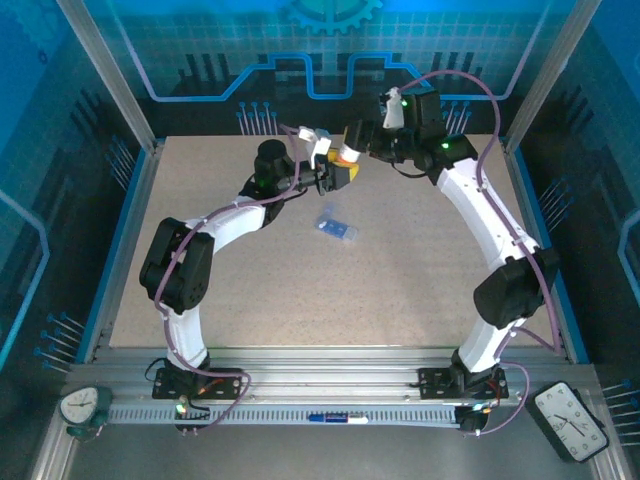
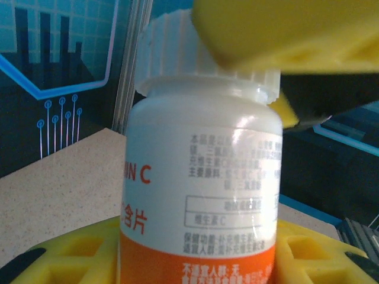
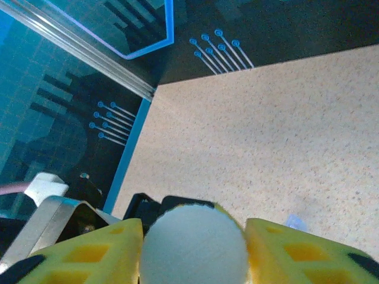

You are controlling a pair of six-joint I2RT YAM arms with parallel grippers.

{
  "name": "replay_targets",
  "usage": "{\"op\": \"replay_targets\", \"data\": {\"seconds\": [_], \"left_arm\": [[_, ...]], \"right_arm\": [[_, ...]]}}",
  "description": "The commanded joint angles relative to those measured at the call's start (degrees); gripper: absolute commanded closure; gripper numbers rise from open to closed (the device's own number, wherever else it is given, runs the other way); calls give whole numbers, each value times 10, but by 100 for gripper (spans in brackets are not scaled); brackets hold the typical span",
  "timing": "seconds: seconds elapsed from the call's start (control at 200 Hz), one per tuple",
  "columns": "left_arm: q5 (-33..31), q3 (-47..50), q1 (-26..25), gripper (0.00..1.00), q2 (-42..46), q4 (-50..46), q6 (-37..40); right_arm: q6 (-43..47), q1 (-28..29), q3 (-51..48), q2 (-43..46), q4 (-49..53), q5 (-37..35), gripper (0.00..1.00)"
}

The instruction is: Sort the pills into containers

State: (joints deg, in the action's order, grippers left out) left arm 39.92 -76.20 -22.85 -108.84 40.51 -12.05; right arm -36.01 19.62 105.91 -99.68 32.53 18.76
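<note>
The left gripper (image 2: 189,263) pinched the bottle (image 2: 201,177), held up at the far middle. Fingers of the right gripper (image 3: 194,254) flanked its white cap (image 3: 194,234); whether they gripped it, I could not tell. The blue pill box (image 1: 336,227) lay on the table (image 1: 420,285), nearer and apart.

White cap (image 3: 194,245) (round) between tool fingers (image 3: 83,255)
</note>
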Motion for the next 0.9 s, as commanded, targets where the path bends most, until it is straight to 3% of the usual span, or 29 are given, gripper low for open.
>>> {"op": "replay_targets", "data": {"seconds": [0.0, 0.11, 0.24, 0.515, 0.896], "left_arm": [[-3, -18, -4, 100, 7, 38, 6], [4, -15, -3, 100, 5, 42, 2], [16, -11, -3, 100, 2, 48, -7], [52, -23, -1, 100, -9, 60, -39], [59, -27, -1, 100, -14, 64, -53]], "right_arm": [[12, -25, 29, 4, 29, 32, 36], [19, -55, 4, 22, -28, 79, 28], [36, -84, -20, 22, -90, 153, 27], [117, -92, 34, -31, -58, 269, 22], [174, -68, 85, -59, 22, 268, 24]]}}
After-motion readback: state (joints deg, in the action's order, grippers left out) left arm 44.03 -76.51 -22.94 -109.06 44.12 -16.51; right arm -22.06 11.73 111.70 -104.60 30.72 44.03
